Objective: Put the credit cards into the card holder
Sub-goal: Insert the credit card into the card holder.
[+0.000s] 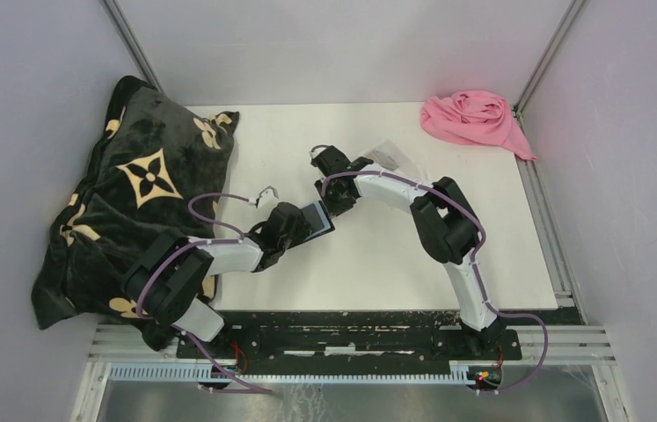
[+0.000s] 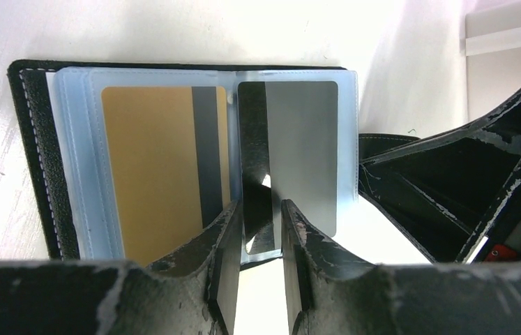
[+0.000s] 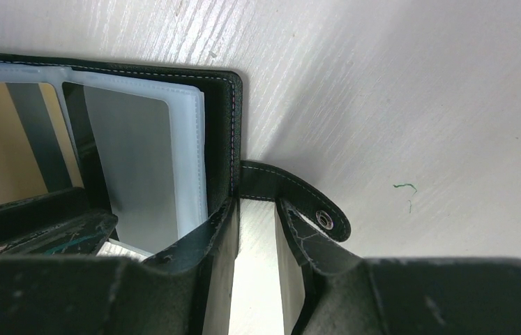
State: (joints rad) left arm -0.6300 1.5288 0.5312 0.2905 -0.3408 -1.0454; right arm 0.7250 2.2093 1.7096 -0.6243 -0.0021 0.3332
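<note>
Credit cards (image 2: 153,181) sat sleeved in the open card holder (image 2: 34,153): gold card (image 2: 146,139) beside grey card (image 2: 306,153). Nearest, the left gripper (image 2: 259,206) straddled the grey card's end, jaws parted; beyond, the right gripper (image 3: 256,206) flanked the snap strap (image 3: 271,178), grip unclear. A skewed shove might buckle the sleeve (image 2: 76,139).

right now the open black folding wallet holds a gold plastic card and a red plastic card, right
No: beside the gold plastic card in the open black folding wallet sits a grey plastic card, not red; the left wrist view shows it.

Black card holder (image 2: 34,160), gold card (image 2: 153,174), grey card (image 2: 306,153), pink cloth (image 1: 470,119)
</note>
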